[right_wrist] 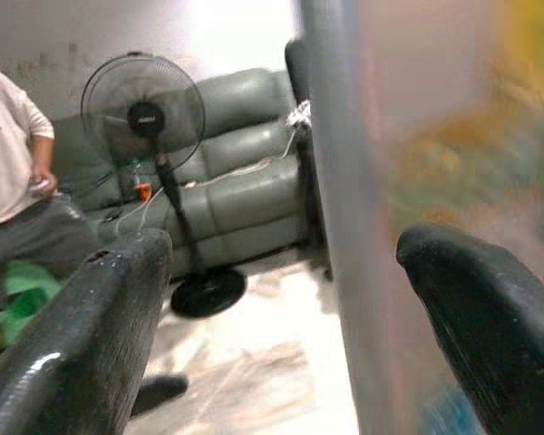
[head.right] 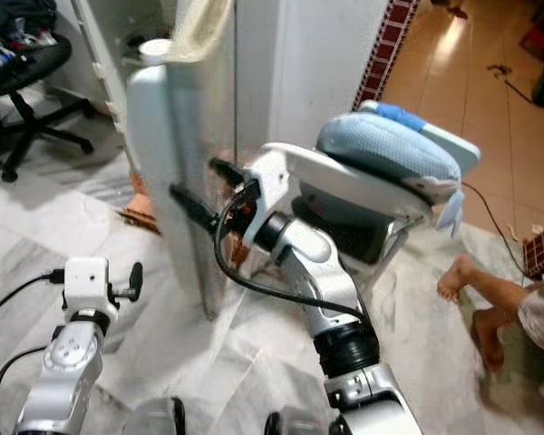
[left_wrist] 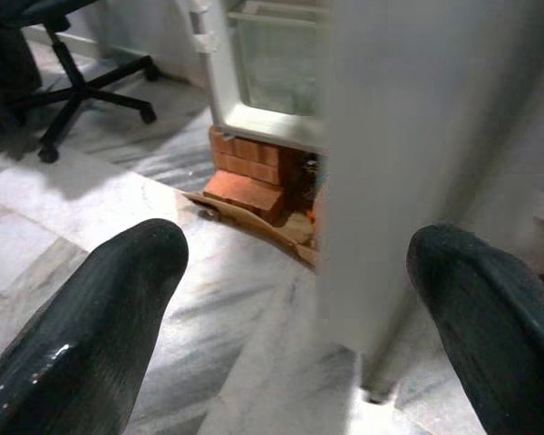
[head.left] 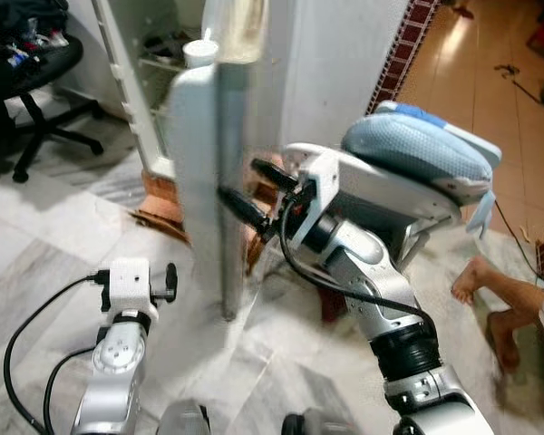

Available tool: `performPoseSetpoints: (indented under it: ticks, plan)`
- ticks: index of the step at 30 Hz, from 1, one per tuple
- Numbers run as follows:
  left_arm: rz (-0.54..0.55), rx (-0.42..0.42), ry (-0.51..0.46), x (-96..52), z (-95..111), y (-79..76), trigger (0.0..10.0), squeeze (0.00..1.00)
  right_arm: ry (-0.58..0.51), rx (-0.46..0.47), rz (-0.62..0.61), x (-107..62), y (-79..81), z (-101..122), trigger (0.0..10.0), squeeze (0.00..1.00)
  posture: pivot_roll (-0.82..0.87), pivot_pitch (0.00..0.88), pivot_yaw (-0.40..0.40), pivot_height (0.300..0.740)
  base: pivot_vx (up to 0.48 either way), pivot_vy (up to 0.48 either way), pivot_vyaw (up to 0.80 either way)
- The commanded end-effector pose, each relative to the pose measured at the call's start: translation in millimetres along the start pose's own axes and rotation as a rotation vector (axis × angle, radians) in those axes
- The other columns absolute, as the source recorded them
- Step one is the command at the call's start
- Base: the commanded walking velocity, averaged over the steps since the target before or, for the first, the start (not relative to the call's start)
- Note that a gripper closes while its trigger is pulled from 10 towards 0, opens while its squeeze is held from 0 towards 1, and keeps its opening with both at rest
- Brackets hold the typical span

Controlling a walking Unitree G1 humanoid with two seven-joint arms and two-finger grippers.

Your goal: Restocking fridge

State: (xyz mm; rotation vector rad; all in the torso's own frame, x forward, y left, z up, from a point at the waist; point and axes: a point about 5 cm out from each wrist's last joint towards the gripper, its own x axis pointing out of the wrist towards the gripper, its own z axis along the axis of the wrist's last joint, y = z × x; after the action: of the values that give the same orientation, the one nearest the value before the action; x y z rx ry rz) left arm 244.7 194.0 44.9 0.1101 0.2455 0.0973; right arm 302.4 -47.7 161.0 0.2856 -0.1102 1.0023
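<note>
The white fridge door (head.left: pixel 204 181) stands open and shows edge-on in the head views. Behind it are the fridge's shelves (head.left: pixel 159 50). My right gripper (head.left: pixel 238 179) is raised at the door's free edge, open, both black fingers on the door's outer side. In the right wrist view the door edge (right_wrist: pixel 331 227) runs between the two spread fingers (right_wrist: pixel 100 308). My left arm (head.left: pixel 127 290) hangs low in front of the door. Its gripper (left_wrist: pixel 295 272) is open with nothing in it, facing the fridge's base.
The fridge rests on red bricks (left_wrist: pixel 249 172) with cardboard beside them. A black office chair (head.left: pixel 36 82) stands at the left. A seat with a blue cushion (head.left: pixel 417 159) is close on the right, and a person's bare foot (head.left: pixel 476 276) beyond it. A standing fan (right_wrist: pixel 143 113), a sofa and a person (right_wrist: pixel 9 145) lie past the door.
</note>
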Motion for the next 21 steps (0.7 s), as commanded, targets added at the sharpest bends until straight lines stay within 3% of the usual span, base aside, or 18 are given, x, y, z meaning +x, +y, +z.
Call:
performPoseSetpoints:
  ticks: [1,6,7,8,9,11,12,13,14,21]
  plan:
    - [-0.008,0.005,0.006,0.7,1.2,1.7,10.0,0.0,0.011,0.009,-0.071,-13.8,-11.4,-0.5,10.0,0.0,0.1,0.103,-0.065,0.74,0.0,0.0,0.0]
    - [0.026,0.001,-0.01,1.1,7.6,7.0,10.0,0.0,0.128,-0.075,-0.261,-48.2,-29.5,-19.0,10.0,0.0,0.09,0.111,-0.065,0.74,0.0,0.0,0.0]
    - [0.026,0.001,-0.01,1.1,7.6,7.0,10.0,0.0,0.128,-0.075,-0.261,-48.2,-29.5,-19.0,10.0,0.0,0.09,0.111,-0.065,0.74,0.0,0.0,0.0]
    - [0.033,-0.017,-0.017,0.5,9.2,7.0,10.0,0.0,0.15,-0.158,-0.365,-59.3,-35.3,-22.7,10.0,0.0,0.09,0.112,-0.067,0.74,0.0,0.0,0.0]
    - [0.033,-0.017,-0.017,0.5,9.2,7.0,10.0,0.0,0.15,-0.158,-0.365,-59.3,-35.3,-22.7,10.0,0.0,0.09,0.112,-0.067,0.74,0.0,0.0,0.0]
    - [0.029,-0.022,-0.022,-1.5,9.4,5.4,10.0,0.0,0.13,-0.182,-0.525,-74.1,-40.3,-27.0,10.0,0.0,0.08,0.112,-0.068,0.74,0.0,0.0,0.0]
    - [0.029,-0.022,-0.022,-1.5,9.4,5.4,10.0,0.0,0.13,-0.182,-0.525,-74.1,-40.3,-27.0,10.0,0.0,0.08,0.112,-0.068,0.74,0.0,0.0,0.0]
    - [0.019,-0.02,-0.022,-4.4,8.8,2.2,10.0,0.0,0.112,-0.202,-0.648,-87.5,-40.5,-30.7,10.0,0.0,0.08,0.113,-0.066,0.74,0.0,0.0,0.0]
    - [0.016,-0.003,-0.023,-5.2,9.5,1.1,10.0,0.0,0.108,-0.201,-0.696,-92.8,-39.7,-33.2,10.0,0.0,0.08,0.11,-0.065,0.74,0.0,0.476,0.0]
    - [0.011,0.0,-0.044,-0.5,16.3,-2.4,10.0,0.0,0.086,-0.208,-0.834,-104.1,-37.5,-38.9,10.0,0.0,0.06,0.106,-0.042,0.74,0.0,0.477,0.0]
